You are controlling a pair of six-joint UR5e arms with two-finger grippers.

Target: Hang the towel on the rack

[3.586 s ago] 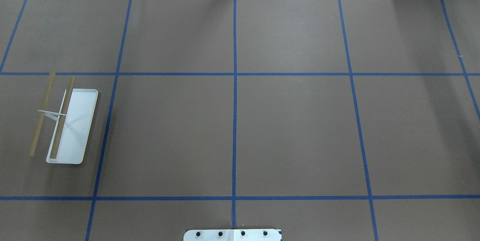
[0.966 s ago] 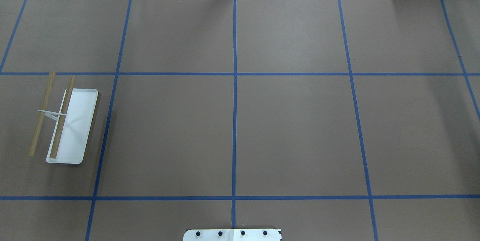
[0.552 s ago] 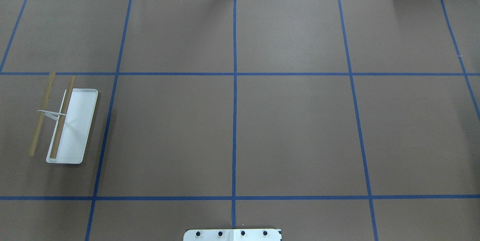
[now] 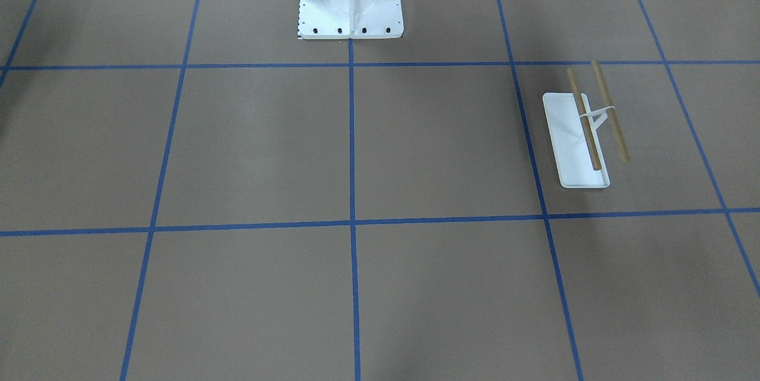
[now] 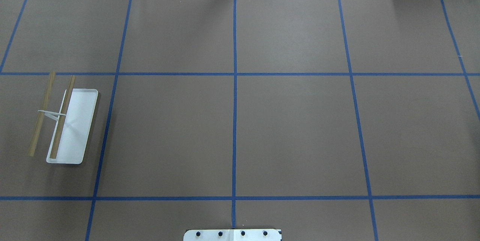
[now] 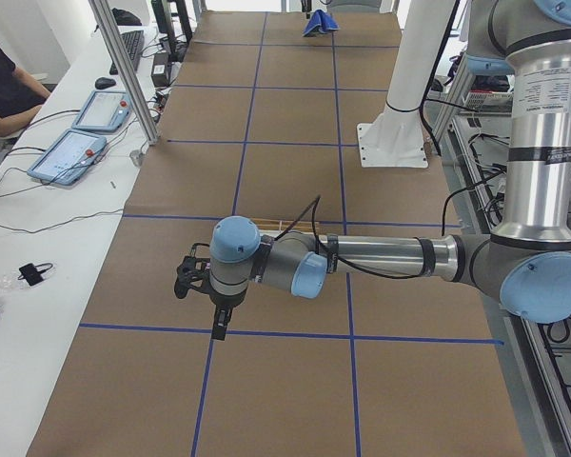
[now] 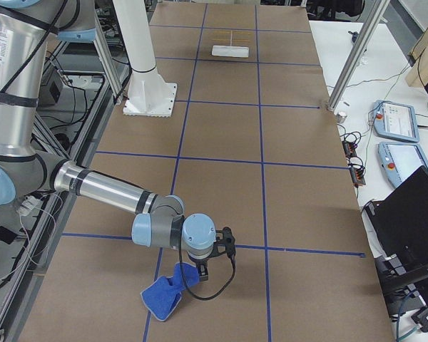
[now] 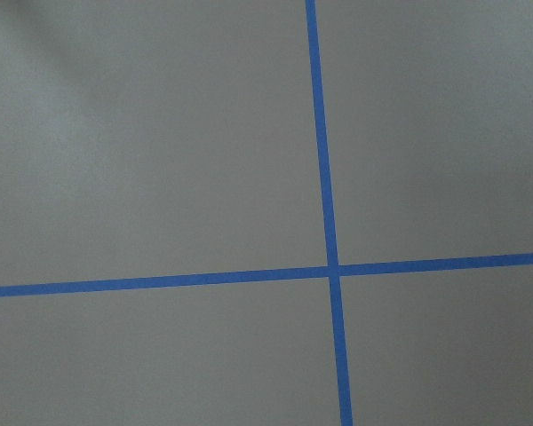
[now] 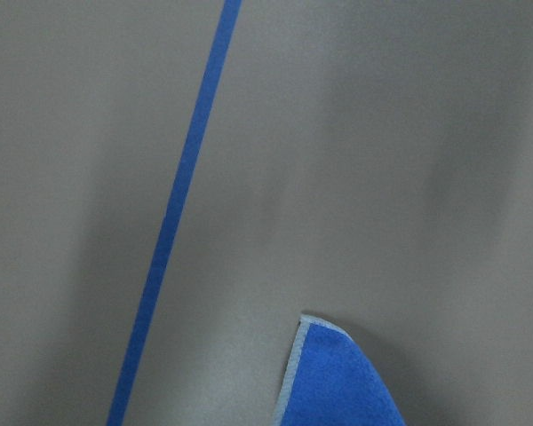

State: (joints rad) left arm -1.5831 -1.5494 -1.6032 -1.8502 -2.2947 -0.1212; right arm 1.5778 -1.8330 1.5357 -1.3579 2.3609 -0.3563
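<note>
Brown paper-covered worktop point(image 5: 292, 132) gridded with blue tape point(image 5: 234, 121), pickup at one end, hanging spot at the other

Small royal-blue cloth towel point(image 7: 164, 296) with pale grey edging lies bunched at the robot's right end, well apart from the small white tray-based rack point(image 5: 80, 121) with two tan wooden rods at the left end. The grasp should probably take the cloth near one edge, so it falls open and drapes across a rod. Right fingers point(image 7: 202, 273) sit at the towel's raised fold; they are not yet pinching it, but whether they are spread cannot be told from the side view. Left fingers point(image 6: 219, 328) hang over bare paper near the rack, their spread equally unreadable
</note>
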